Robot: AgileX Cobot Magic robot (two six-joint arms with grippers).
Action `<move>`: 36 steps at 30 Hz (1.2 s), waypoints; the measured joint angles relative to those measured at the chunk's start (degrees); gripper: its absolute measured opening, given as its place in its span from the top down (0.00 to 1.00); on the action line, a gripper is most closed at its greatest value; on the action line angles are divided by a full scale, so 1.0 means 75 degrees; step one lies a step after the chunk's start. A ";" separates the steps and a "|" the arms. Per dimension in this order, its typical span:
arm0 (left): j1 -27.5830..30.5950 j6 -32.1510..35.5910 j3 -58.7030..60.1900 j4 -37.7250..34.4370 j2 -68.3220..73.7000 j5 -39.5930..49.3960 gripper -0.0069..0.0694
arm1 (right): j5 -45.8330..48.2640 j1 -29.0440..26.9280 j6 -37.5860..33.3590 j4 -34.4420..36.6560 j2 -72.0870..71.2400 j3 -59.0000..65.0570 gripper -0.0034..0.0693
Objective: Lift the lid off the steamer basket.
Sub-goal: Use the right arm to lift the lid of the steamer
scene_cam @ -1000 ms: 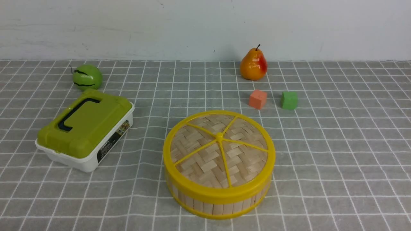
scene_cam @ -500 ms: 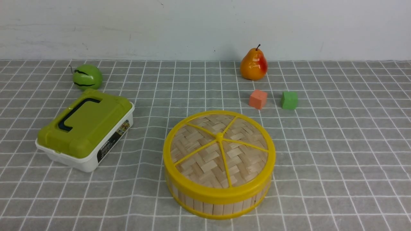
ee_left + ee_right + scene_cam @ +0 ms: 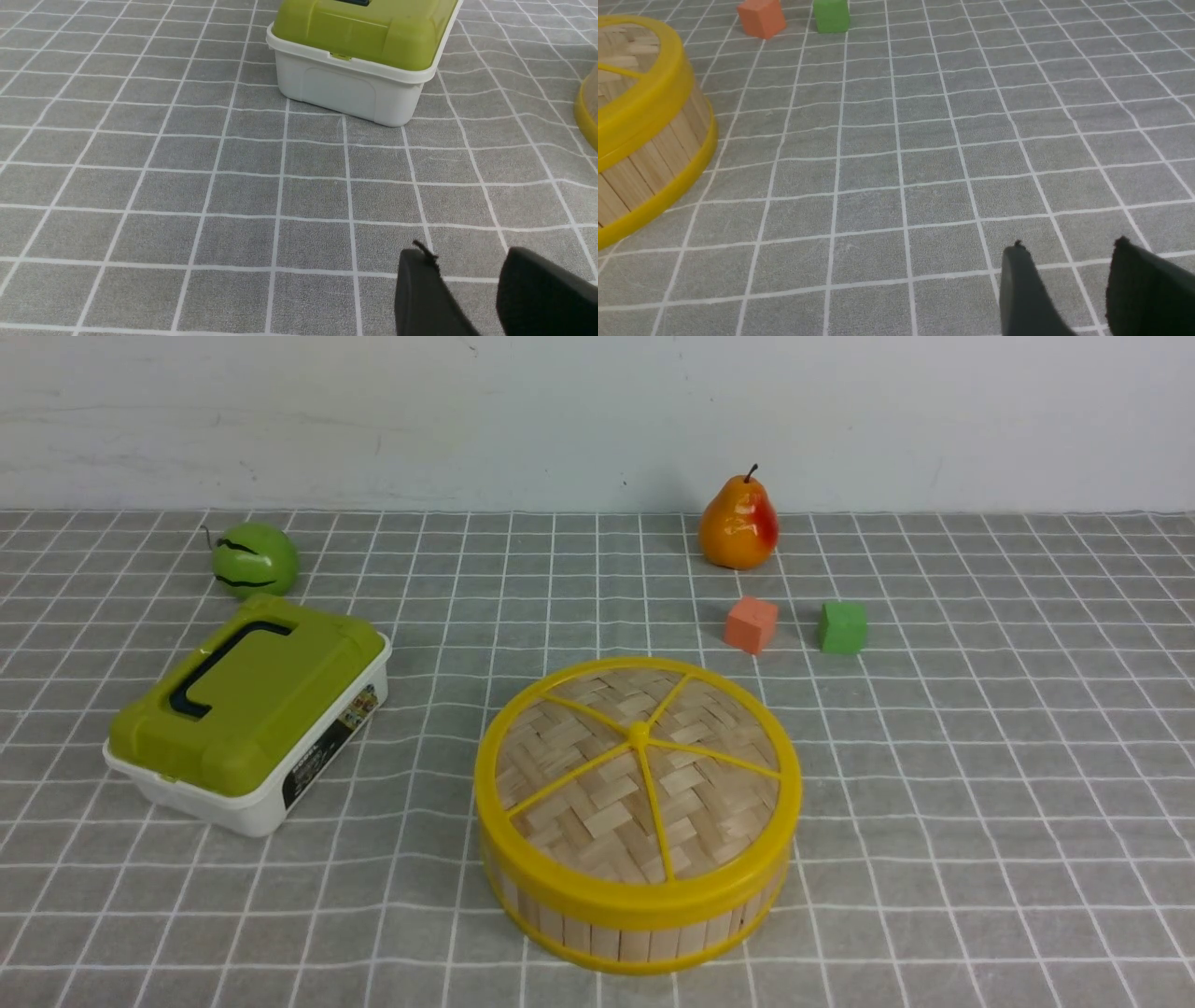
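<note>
Even, soft light; claw fingertips (image 3: 415, 261) look dark, perhaps slightly blurred.

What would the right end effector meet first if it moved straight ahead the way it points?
Probably just the checked tabletop: nothing else shows in line beyond the right end effector, though depth is unclear.

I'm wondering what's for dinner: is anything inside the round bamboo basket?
I can't tell. The lid sits on the steamer basket and covers the inside completely; only the slatted outer wall shows beneath the lid's yellow rim.
</note>
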 joint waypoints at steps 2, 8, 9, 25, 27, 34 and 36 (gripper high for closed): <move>0.0000 0.0000 0.0000 0.0000 0.0000 0.0000 0.60 | 0.0000 0.0000 0.0000 0.0000 0.0000 0.0000 0.62; 0.0000 0.0000 0.0000 0.0000 0.0000 0.0000 0.60 | 0.0000 0.0000 0.0000 0.0000 0.0000 0.0000 0.62; 0.0000 0.0000 0.0000 0.0000 0.0000 0.0000 0.60 | 0.0000 0.0000 0.0000 0.0000 0.0000 0.0000 0.62; 0.0000 0.0000 0.0000 0.0000 0.0000 0.0000 0.60 | 0.0000 0.0000 0.0000 0.0000 0.0000 0.0000 0.62; 0.0000 0.0000 0.0000 0.0000 0.0000 0.0000 0.60 | 0.0000 0.0000 0.0000 0.0000 0.0000 0.0000 0.62; 0.0000 0.0000 0.0000 0.0000 0.0000 0.0000 0.60 | 0.0000 0.0000 0.0000 0.0000 0.0000 0.0000 0.62; 0.0000 0.0000 0.0000 0.0000 0.0000 0.0000 0.60 | -0.0024 0.0000 0.0000 0.0164 0.0000 0.0000 0.62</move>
